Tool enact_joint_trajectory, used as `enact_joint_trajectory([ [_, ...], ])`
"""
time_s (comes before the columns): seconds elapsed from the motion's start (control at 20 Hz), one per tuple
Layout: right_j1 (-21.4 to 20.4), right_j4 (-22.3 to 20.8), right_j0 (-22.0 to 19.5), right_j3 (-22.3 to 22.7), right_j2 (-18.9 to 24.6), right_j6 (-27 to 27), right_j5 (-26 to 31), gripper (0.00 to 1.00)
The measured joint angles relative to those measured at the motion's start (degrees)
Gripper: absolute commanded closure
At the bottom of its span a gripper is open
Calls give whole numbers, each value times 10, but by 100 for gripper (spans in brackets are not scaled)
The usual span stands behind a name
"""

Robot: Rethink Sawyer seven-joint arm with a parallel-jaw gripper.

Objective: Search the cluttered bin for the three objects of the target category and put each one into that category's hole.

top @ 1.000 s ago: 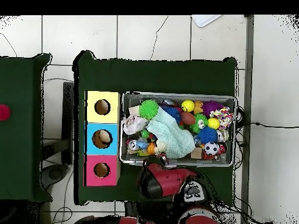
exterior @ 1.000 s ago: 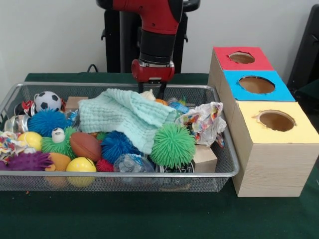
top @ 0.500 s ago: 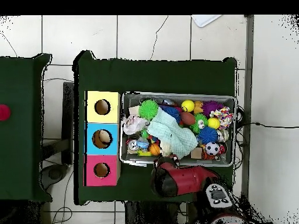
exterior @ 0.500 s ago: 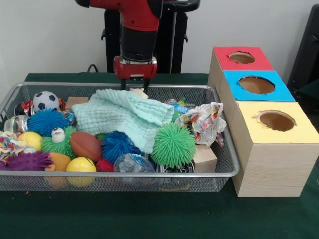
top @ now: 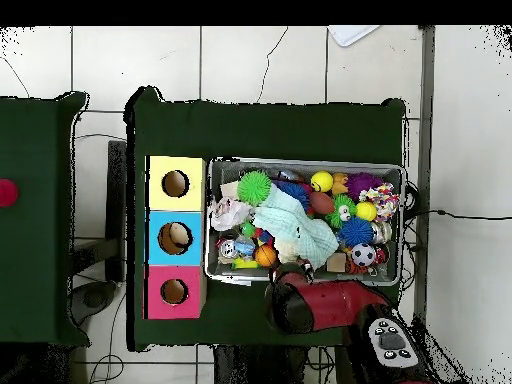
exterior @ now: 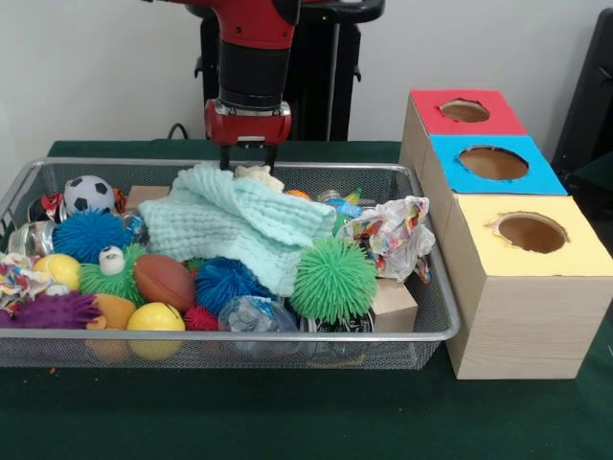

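1. From my station I see the gripper [exterior: 247, 159] in the upper middle of the front view, hanging under the red and black arm, just over the far rim of the wire bin [exterior: 433, 316].
2. Its short dark fingertips [exterior: 226, 160] sit right at the raised top edge of the mint green cloth [exterior: 244, 222]. They are wide apart, and do not have the cloth pinched.
3. The cloth lies draped across the middle of the bin, over several toys, with a cream-coloured lump [exterior: 257, 173] just beside the fingertips.
4. The target category is not shown to me, so I list the bin's contents: a green spiky ball [exterior: 332, 279] at centre right, a blue spiky ball [exterior: 222, 280] beside it, a brown football [exterior: 164, 279], and a yellow ball [exterior: 155, 317] near the front rim.
5. On the left of the frame are a second blue spiky ball [exterior: 91, 235], a soccer ball [exterior: 90, 194] and a purple spiky toy [exterior: 56, 310].
6. A crumpled patterned wrapper [exterior: 396, 235] rests at the bin's right end.
7. The sorting box [exterior: 522, 326] stands to the right of the bin, with a red hole [exterior: 465, 110], a blue hole [exterior: 492, 162] and a yellow hole [exterior: 532, 232].
8. In the overhead view the gripper [top: 303, 268] is at the bin's lower edge, and the box [top: 153, 240] is on the left.
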Motion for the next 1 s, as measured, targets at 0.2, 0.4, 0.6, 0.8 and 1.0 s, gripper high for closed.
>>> enact_joint_trajectory([
  [0.2,-14,-1,0,0,11,0,0,0],
  [0.4,-26,-1,-4,0,24,0,-2,0],
  [0.6,-33,-1,-5,0,27,0,-24,0],
  [0.8,-33,-6,10,-3,15,0,-74,0],
  [1.0,-25,-12,45,-20,-11,0,-115,0],
])
